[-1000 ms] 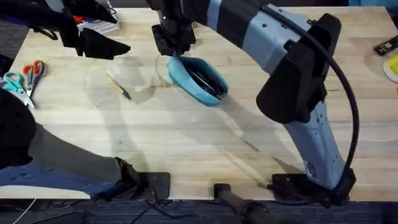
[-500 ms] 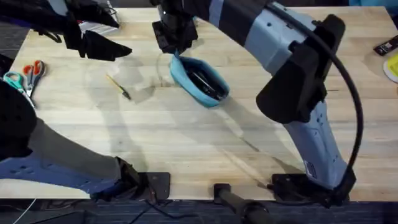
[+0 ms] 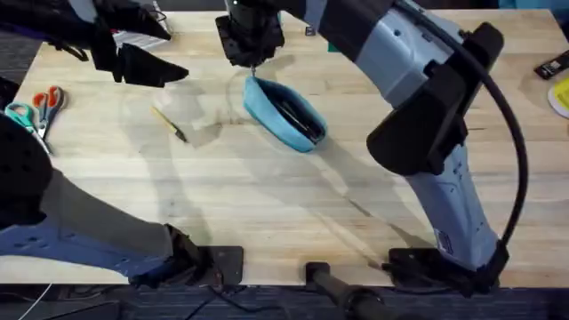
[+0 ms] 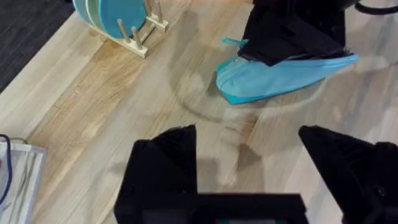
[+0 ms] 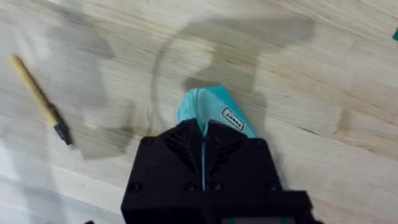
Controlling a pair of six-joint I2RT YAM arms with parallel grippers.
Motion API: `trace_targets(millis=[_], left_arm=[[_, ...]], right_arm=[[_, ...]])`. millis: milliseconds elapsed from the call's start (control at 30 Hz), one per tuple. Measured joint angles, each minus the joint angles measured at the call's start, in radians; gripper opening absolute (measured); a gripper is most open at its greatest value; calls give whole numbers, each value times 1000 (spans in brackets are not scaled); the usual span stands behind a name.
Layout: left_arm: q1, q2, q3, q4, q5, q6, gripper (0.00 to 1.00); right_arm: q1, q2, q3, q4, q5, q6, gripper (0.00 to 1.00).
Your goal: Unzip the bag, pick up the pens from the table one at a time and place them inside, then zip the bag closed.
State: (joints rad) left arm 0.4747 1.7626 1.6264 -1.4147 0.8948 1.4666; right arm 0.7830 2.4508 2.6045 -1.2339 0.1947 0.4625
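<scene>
Two black fingers [image 5: 203, 163] shut above soft teal bag [image 3: 284, 114] end.

Bag [image 3: 286, 114] on table [image 3: 267, 204], toward far edge, near middle; zipper open, dark pens [image 3: 296, 119] inside (count unclear). Right gripper [image 3: 252, 64] at bag's far end, fingers look shut above it. Left gripper [image 3: 156, 69] hovers near far-left corner. Yellow stick [image 3: 168, 123] between bag and left edge. Scissors [image 3: 36, 111] at left edge.
</scene>
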Motion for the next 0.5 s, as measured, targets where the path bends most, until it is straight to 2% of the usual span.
trace_targets(millis=[500], left_arm=[[0,0,0,-5,0,0,993]], right_arm=[[0,0,0,0,0,0,30]])
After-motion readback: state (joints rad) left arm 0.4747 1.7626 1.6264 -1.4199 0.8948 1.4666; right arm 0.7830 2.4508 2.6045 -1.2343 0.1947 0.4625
